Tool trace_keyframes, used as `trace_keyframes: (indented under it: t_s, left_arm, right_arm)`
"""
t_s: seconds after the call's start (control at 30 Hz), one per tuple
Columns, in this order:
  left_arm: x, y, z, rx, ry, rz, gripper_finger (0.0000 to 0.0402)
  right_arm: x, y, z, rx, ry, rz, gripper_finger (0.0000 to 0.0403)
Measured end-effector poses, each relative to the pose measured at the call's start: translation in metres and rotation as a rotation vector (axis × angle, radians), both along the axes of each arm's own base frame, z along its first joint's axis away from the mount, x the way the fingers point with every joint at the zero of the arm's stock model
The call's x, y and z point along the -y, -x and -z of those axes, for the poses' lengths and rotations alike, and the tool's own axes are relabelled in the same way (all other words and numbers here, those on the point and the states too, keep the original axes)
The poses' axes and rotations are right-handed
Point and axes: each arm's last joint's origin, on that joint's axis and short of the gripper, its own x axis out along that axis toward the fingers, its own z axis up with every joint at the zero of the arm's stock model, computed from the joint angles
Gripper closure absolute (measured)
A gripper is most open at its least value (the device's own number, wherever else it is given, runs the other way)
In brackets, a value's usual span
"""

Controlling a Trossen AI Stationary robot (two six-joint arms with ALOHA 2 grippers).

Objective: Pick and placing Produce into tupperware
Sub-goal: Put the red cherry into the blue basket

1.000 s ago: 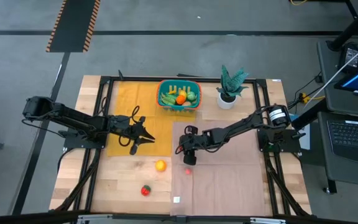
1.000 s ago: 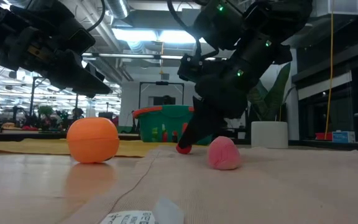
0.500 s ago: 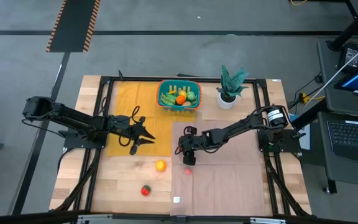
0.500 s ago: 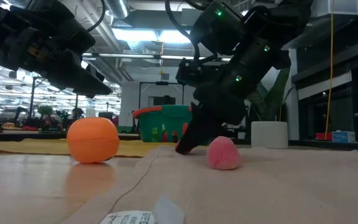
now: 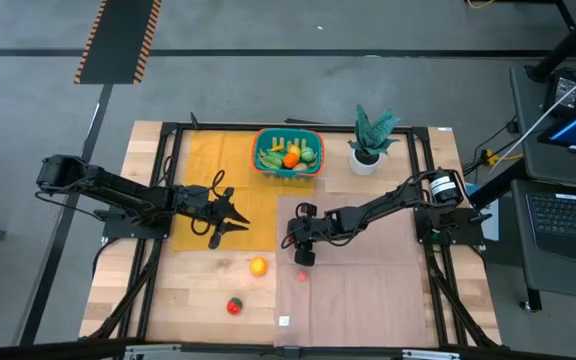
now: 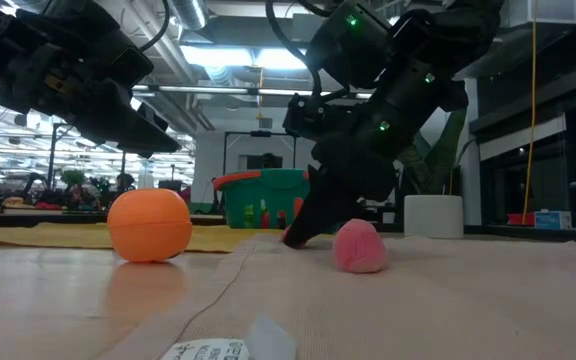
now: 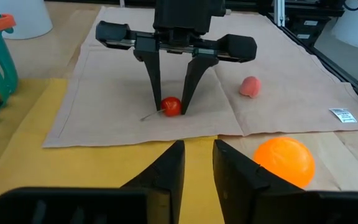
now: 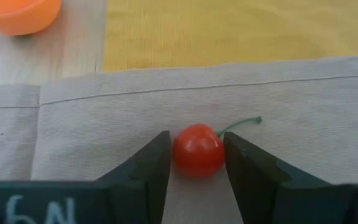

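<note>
On beige cloth (image 5: 358, 290), right tool (image 8: 194, 155) clamps 1 cherry (image 8: 197, 149) — left tool (image 7: 197, 165) partly open, empty.

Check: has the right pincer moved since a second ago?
Yes. The right pincer dropped onto the cherry, hiding it in the low view; the pink fruit stayed put.

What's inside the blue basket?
The basket holds toy produce: yellow, green and orange pieces on top. Anything beneath them is covered.
</note>
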Motion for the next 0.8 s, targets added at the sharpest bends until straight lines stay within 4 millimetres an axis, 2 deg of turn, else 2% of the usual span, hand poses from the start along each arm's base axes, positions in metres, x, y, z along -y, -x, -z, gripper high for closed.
trace_keyframes:
  t_s: [0.2,0.43,0.63,0.8]
  left_arm:
    - [0.0001,0.0000,0.0000,0.000,0.000,0.000,0.0341]
    - [0.0001,0.0000,0.0000,0.000,0.000,0.000,0.0358]
    - [0.0000,0.0000,0.0000,0.000,0.000,0.000,0.0372]
    - [0.0000,0.0000,0.0000,0.000,0.000,0.000,0.0382]
  right_arm:
    - [0.0000,0.0000,0.0000,0.000,0.002,-0.002,0.0280]
    - [0.0000,0.0001,0.0001,-0.001,0.002,-0.002,0.0269]
    - [0.0000,0.0000,0.0000,-0.001,0.002,-0.003,0.0285]
    - [0.0000,0.0001,-0.0007,0.000,0.001,-0.004,0.0278]
